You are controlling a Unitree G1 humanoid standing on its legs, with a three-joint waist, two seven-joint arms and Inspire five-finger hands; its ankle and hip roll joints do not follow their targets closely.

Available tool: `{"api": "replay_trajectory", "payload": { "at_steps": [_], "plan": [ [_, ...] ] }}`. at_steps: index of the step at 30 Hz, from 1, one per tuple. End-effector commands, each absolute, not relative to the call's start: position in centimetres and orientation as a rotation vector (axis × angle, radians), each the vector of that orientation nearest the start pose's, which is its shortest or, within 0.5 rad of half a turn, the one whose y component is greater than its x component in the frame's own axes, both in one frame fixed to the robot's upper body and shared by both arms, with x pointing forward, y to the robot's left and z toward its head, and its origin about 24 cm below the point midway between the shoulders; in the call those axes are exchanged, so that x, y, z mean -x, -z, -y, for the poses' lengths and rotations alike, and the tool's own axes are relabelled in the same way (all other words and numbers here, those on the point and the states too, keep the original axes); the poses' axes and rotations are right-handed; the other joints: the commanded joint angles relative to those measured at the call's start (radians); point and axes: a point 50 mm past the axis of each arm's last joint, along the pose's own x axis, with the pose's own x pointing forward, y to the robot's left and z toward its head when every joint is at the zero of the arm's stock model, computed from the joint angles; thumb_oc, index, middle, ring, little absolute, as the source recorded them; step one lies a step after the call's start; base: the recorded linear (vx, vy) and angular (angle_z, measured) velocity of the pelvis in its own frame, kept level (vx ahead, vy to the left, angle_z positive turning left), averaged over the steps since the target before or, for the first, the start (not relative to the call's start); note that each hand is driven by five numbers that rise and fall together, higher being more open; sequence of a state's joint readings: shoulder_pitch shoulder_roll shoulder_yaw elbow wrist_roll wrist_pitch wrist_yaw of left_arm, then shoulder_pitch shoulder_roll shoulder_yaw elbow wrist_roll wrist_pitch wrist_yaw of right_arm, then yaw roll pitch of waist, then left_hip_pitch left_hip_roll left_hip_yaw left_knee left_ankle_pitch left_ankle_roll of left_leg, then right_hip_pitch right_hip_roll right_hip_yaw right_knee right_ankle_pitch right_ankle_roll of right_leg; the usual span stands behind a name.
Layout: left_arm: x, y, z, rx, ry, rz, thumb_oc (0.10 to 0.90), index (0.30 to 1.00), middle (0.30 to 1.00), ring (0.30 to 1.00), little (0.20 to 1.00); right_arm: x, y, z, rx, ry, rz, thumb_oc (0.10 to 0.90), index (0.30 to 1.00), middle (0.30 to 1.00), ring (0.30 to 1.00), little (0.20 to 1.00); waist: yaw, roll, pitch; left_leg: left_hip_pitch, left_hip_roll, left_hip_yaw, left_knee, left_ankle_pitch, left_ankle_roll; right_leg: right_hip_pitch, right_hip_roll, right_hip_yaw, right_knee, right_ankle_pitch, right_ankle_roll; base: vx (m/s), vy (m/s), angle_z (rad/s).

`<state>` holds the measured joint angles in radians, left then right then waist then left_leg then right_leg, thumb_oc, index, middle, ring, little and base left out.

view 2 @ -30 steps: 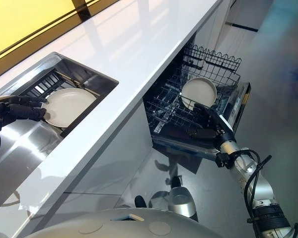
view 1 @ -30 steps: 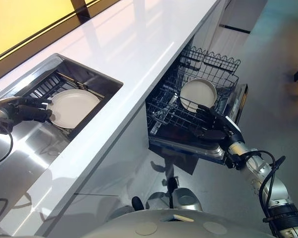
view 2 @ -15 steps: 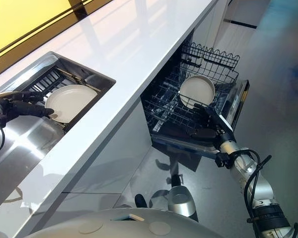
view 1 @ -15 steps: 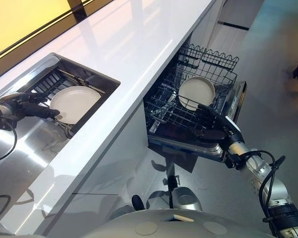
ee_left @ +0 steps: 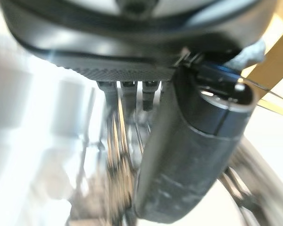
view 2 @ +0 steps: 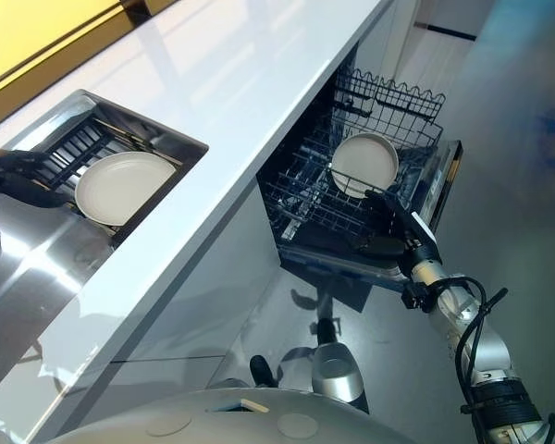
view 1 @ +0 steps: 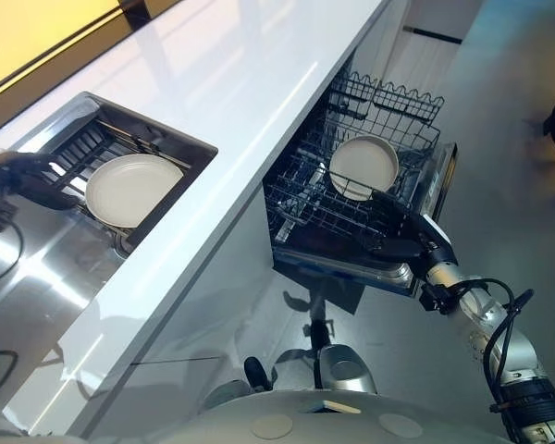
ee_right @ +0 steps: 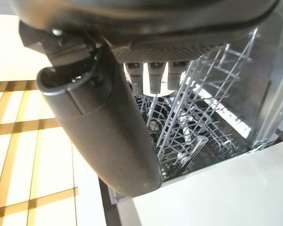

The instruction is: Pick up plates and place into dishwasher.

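White plate point(view 1: 132, 189) in sink point(view 1: 163, 132), left hand point(view 1: 25, 178) splayed beside, right hand point(view 1: 409, 239) splayed near dishwasher point(view 1: 307, 205)

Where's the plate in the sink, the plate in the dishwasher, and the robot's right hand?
sink plate point(view 1: 132, 190): left eye view, middle of its face.
dishwasher plate point(view 1: 363, 166): left eye view, middle of its face.
right hand point(view 1: 416, 239): left eye view, its palm.

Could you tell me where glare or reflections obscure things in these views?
Left eye view: glare streaks run along the white countertop, and the steel drainboard beside the plate throws bright reflections. Left wrist view: washed-out light past the left hand hides what lies beyond. Right wrist view: the dishwasher rack is unevenly lit.
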<state>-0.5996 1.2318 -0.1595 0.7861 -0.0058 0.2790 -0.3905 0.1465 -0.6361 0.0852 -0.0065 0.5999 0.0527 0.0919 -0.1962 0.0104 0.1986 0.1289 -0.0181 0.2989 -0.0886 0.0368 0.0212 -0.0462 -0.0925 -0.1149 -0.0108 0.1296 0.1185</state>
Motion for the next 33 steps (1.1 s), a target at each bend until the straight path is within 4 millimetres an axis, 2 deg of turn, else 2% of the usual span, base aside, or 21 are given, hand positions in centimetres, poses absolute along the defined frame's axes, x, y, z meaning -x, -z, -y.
{"api": "replay_trajectory", "payload": {
  "at_steps": [1, 4, 7, 10, 13, 17, 23, 33],
  "plan": [
    [-23.6, -27.8, -46.8, -1.059, -0.511, -0.569, 0.8, 0.9, 0.9, 0.9, 0.9, -24.5, -10.6, 25.1, 0.049, -0.159, 0.085, 0.8, 0.9, 0.9, 0.9, 0.9, 0.01, 0.073, -0.038, -0.058, -0.029, -0.055, 0.064, -0.062, 0.01, -0.007, 0.044, -0.018, 0.142, -0.136, 0.063, -0.02, -0.014, -0.06],
    [-22.1, -27.3, -47.8, -1.066, -0.568, -0.576, 0.8, 0.9, 0.9, 0.9, 0.9, -24.5, -10.8, 25.3, 0.04, -0.15, 0.092, 0.8, 0.9, 0.9, 0.9, 0.9, 0.018, 0.081, -0.033, -0.057, -0.03, -0.063, 0.063, -0.063, 0.011, -0.003, 0.046, -0.02, 0.142, -0.142, 0.059, -0.01, -0.006, -0.04],
    [-20.9, -28.3, -48.5, -1.095, -0.641, -0.525, 0.8, 0.9, 0.9, 0.9, 0.9, -24.4, -10.6, 25.5, 0.032, -0.14, 0.087, 0.8, 0.9, 0.9, 0.9, 0.9, 0.022, 0.086, -0.038, -0.056, -0.03, -0.067, 0.062, -0.062, 0.008, 0.002, 0.046, -0.025, 0.142, -0.147, 0.057, 0.01, -0.003, 0.01],
    [-20.9, -29.5, -48.2, -1.076, -0.659, -0.424, 0.8, 0.9, 0.9, 0.9, 0.9, -24.4, -10.3, 25.4, 0.024, -0.137, 0.081, 0.8, 0.9, 0.9, 0.9, 0.9, 0.023, 0.089, -0.042, -0.057, -0.031, -0.071, 0.061, -0.062, 0.007, 0.005, 0.046, -0.026, 0.142, -0.152, 0.053, 0.03, -0.003, 0.09],
    [-21.8, -30.1, -47.1, -0.975, -0.585, -0.328, 0.8, 0.9, 0.9, 0.9, 0.9, -24.5, -9.7, 25.2, 0.019, -0.137, 0.064, 0.8, 0.9, 0.9, 0.9, 0.9, 0.023, 0.09, -0.046, -0.058, -0.032, -0.074, 0.061, -0.061, 0.006, 0.005, 0.046, -0.025, 0.143, -0.153, 0.052, 0.04, 0.008, 0.08],
    [-24.0, -28.7, -45.5, -0.914, -0.498, -0.302, 0.8, 0.9, 0.9, 0.9, 0.9, -24.4, -8.6, 24.6, 0.018, -0.134, 0.038, 0.8, 0.9, 0.9, 0.9, 0.9, 0.017, 0.085, -0.046, -0.057, -0.033, -0.071, 0.058, -0.062, 0.006, 0.0, 0.048, -0.022, 0.143, -0.152, 0.053, 0.04, 0.016, 0.04],
    [-26.0, -27.6, -44.3, -0.88, -0.5, -0.282, 0.8, 0.9, 0.9, 0.9, 0.9, -24.1, -7.3, 24.6, 0.021, -0.118, -0.005, 0.8, 0.9, 0.9, 0.9, 0.9, -0.001, 0.075, -0.039, -0.059, -0.031, -0.057, 0.062, -0.065, 0.007, -0.012, 0.046, -0.019, 0.15, -0.146, 0.058, 0.04, 0.026, -0.03],
    [-28.1, -28.3, -42.9, -0.839, -0.495, -0.245, 0.8, 0.9, 0.9, 0.9, 0.9, -23.4, -5.4, 24.6, 0.042, -0.095, -0.046, 0.8, 0.9, 0.9, 0.9, 0.9, -0.025, 0.065, -0.019, -0.066, -0.031, -0.042, 0.066, -0.066, 0.008, -0.027, 0.046, -0.009, 0.154, -0.136, 0.064, 0.02, 0.017, -0.03]
  ]
}}
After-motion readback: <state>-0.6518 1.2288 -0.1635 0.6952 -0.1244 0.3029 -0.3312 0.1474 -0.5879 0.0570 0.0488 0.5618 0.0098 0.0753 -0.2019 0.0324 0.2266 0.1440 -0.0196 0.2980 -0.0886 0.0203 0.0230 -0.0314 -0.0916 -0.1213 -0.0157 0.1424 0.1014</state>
